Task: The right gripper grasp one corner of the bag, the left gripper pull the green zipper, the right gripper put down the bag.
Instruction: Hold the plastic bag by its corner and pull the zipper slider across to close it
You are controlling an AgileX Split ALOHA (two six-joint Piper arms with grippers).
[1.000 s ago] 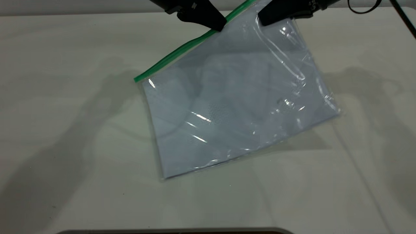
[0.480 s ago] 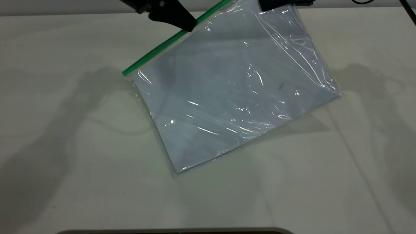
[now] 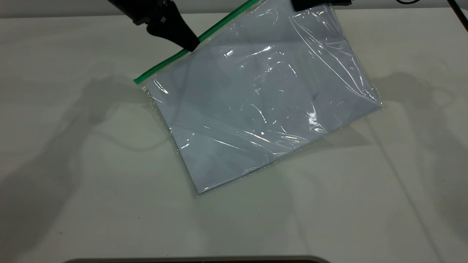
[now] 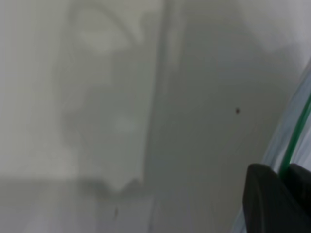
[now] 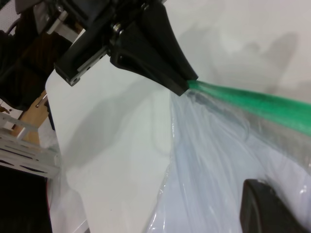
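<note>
The bag [image 3: 256,102], a clear pouch with white sheets inside, hangs tilted, its upper corner lifted and its lower corner near the table. My right gripper [image 3: 300,6] is shut on that upper corner at the top edge of the exterior view; one of its dark fingers [image 5: 267,211] lies against the plastic. My left gripper [image 3: 190,46] is shut on the green zipper [image 3: 161,65], about a third of the way up from its lower left end. In the left wrist view the green zipper [image 4: 297,133] runs between my black fingers [image 4: 269,199]. The slider tab is hidden.
The pale table [image 3: 73,164] lies all round the bag, with arm shadows to the left and right. A dark curved edge [image 3: 197,260] shows at the table's near side. Rig frames [image 5: 24,141] stand beyond the table's edge in the right wrist view.
My left gripper has slid down the green zipper toward its lower left end. The bag's lower left part has shifted and its plastic has drawn tauter. The right gripper has risen slightly.
</note>
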